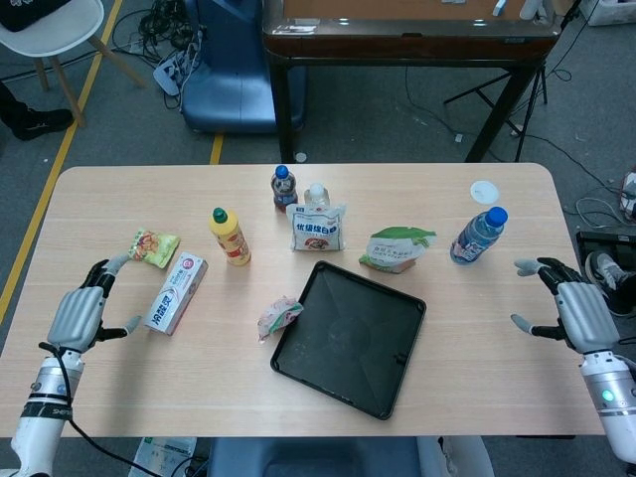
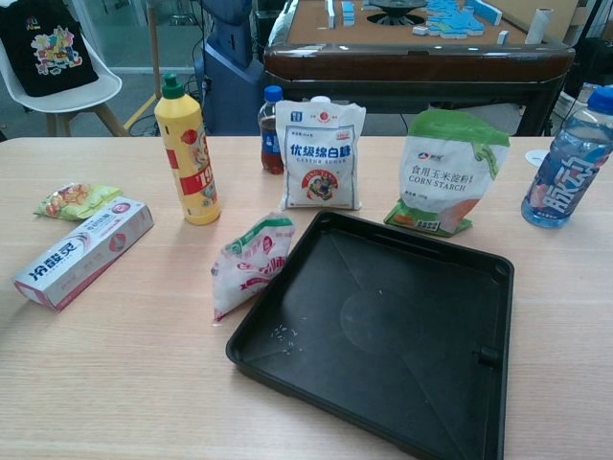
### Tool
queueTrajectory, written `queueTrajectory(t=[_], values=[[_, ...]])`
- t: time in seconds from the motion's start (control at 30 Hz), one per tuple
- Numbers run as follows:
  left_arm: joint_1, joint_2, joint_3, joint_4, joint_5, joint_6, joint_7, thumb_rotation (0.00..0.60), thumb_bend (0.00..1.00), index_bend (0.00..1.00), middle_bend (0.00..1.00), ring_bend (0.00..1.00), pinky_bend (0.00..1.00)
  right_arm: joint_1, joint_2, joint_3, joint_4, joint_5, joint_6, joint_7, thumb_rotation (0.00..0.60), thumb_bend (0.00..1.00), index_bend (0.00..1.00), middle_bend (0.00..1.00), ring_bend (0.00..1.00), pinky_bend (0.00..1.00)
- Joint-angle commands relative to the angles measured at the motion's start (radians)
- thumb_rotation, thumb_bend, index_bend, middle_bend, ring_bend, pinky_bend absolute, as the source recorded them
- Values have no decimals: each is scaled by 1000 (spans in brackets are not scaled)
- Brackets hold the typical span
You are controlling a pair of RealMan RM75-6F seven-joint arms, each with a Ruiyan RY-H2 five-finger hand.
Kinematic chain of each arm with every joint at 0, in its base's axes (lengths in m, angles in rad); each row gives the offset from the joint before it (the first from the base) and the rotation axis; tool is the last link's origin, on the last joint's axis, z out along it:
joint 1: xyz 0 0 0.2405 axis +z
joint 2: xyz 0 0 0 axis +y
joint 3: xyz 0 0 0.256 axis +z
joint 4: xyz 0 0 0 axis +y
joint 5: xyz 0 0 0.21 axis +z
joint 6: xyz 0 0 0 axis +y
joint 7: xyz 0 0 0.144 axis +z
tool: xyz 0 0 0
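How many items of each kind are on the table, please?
Bottles: 4 (yellow squeeze bottle, cola bottle, water bottle, white-capped bottle behind the sugar bag)
Pouches and packets: 4 (sugar bag, corn starch bag, pink pouch, snack packet)
Toothpaste box: 1
Black tray: 1
Bottle cap: 1
Total: 11

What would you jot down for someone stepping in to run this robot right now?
Left hand: holds nothing, fingers apart, at the table's left edge beside the toothpaste box.
Right hand: holds nothing, fingers apart, near the right edge, apart from the water bottle.
The small pink-and-white pouch leans against the left rim of the black tray, not inside it. The tray holds nothing but a few crumbs.
Behind the tray stand the yellow bottle, the sugar bag and the corn starch bag.
Done: nothing is in the tray. Left: the pouch is outside it, and neither hand touches anything.
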Motion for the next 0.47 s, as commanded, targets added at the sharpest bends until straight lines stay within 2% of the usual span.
queueTrajectory(t=[0.03,0.3,0.47], values=[[59,-18,43,39,59,78,48,600,224,0,86,40,267,6,5,-9,-5,-7,-16,-2,600,181,248,334,163,203],[160,-67,94,83,173,225,80,600,224,2,86,40,244,13,1,-29,-17,-54,-15,0,600,189,248,334,163,202],[208,-91,111,90,201,272,107,600,224,3,86,39,233,8,-11,-35,-25,-70,6,-17,600,189,248,334,163,203]])
